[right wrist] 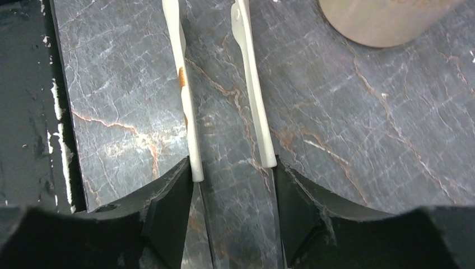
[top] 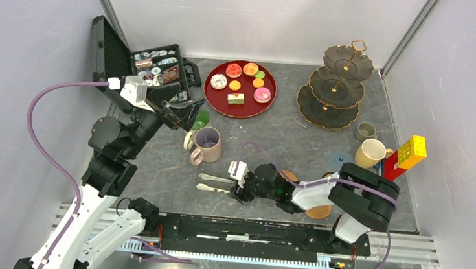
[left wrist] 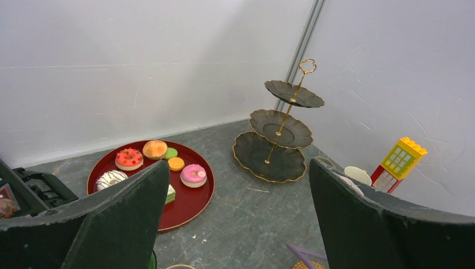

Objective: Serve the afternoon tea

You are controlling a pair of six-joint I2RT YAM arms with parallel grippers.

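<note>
Right tool (right wrist: pixel 234 171) grips cream tongs (right wrist: pixel 250 84); left tool (left wrist: pixel 238 168) wide; stand (left wrist: pixel 280 130) dark, scalloped, gold-stemmed.

Grey veined desk (top: pixel 273 144), bearing a red tray (top: pixel 249 109). Left of tray, just beside: open black case (top: pixel 109 52). Right of tray, apart: stand (top: pixel 324 119). Nearer than tray, leftward: green-lined mug (top: pixel 201 119), then beige mug (top: pixel 208 146), close together. Far right of tray, beyond stand: grey mug (top: pixel 366 130), yellow mug (top: pixel 370 152), blue coaster (top: pixel 339 159), toy blocks (top: pixel 406 157). Nearest, right of tray: woven coaster (top: pixel 318 212), partly hidden.
</note>
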